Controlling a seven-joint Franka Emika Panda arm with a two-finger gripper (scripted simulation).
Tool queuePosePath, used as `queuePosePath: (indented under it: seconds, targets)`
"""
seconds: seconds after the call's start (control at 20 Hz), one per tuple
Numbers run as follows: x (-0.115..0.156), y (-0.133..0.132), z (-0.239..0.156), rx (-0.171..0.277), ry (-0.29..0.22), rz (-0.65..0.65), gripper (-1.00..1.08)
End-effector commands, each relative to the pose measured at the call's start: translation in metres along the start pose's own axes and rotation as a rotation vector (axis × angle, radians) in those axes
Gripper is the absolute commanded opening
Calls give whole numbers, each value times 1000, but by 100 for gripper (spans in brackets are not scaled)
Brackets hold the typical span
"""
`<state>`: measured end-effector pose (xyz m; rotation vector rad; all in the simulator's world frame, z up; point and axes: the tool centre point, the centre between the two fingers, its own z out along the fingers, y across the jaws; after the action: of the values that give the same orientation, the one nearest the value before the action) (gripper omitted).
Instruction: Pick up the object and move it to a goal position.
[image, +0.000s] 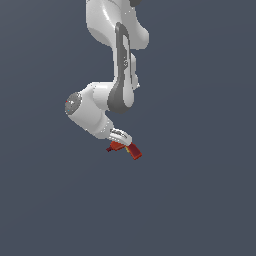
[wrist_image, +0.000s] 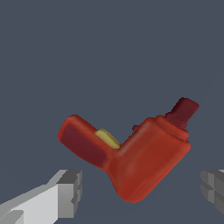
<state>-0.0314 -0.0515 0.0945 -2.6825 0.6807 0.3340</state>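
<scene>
The object (image: 125, 148) is a small red L-shaped drill with a darker red handle, a yellowish mark and a dark tip. In the exterior view it lies right under the white arm's hand. My gripper (image: 121, 141) is down at it. In the wrist view the drill (wrist_image: 140, 162) sits between my two grey fingers (wrist_image: 70, 192), with the gripper (wrist_image: 140, 190) straddling its body. A gap shows on each side between the pads and the drill, so the jaws stand open and do not touch it. No goal marker shows in either view.
A plain dark grey-blue ground fills both views. The white arm (image: 117, 55) comes down from the top of the exterior view, its elbow joint (image: 80, 107) to the exterior view's left of the drill.
</scene>
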Motion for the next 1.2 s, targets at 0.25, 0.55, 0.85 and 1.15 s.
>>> queuePosePath:
  seconds: [0.25, 0.55, 0.85, 1.15]
  targets:
    - [8, 26, 18, 182, -90, 198, 108]
    - [13, 38, 25, 285, -134, 298, 108]
    - [16, 44, 28, 339, -154, 347, 108]
    - [16, 44, 30, 341, -155, 350, 108]
